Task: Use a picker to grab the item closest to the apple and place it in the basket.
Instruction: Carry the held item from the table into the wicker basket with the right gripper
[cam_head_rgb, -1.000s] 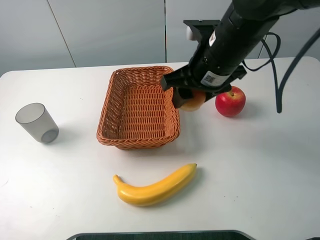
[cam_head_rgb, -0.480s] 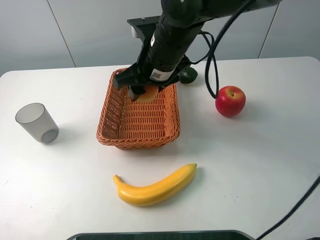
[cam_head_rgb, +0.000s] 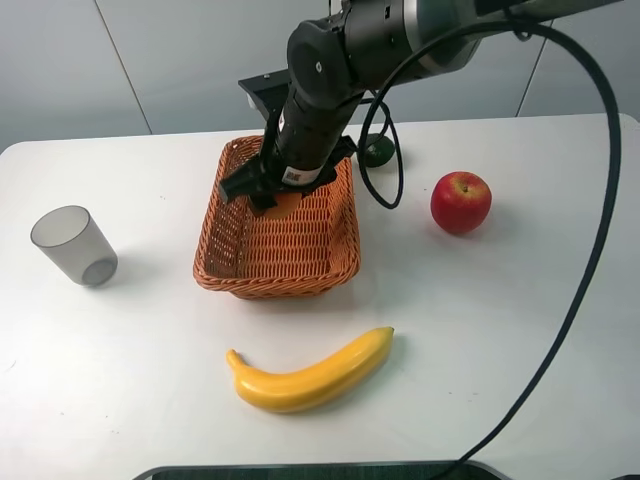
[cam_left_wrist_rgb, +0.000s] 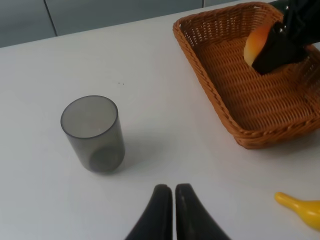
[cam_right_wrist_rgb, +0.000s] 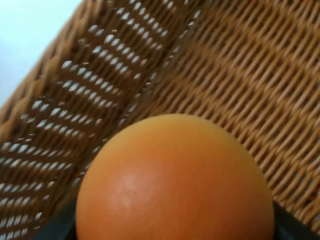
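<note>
Our right gripper (cam_head_rgb: 270, 195), clamped on the round orange fruit (cam_right_wrist_rgb: 175, 185), hangs over the woven wicker basket (cam_head_rgb: 277, 284), well apart from the red apple (cam_head_rgb: 461, 201). Only release seems left. Our left gripper (cam_left_wrist_rgb: 168, 210) rests, jaws together.

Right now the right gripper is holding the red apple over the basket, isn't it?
Not the apple: the right gripper holds an orange fruit over the basket. The exterior high view shows the apple lying apart, right of the basket.
</note>
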